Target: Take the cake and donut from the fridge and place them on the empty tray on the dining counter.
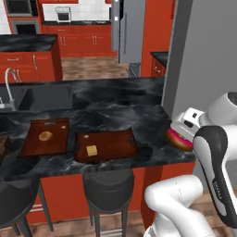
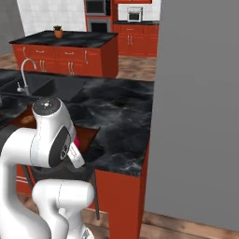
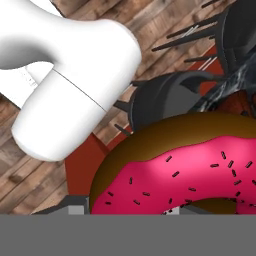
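While gripper (image 1: 181,133) clamps donut (image 1: 178,139), pink icing tilts sideways.

Two rear base views over the dining counter (image 1: 115,99) (hand view close-up)

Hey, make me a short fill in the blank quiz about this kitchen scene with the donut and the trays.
1. The tool holds a donut with ____ icing.
2. The cake lies on the ____.
3. The tray rests on the dining ____.

Missing words: pink; tray; counter
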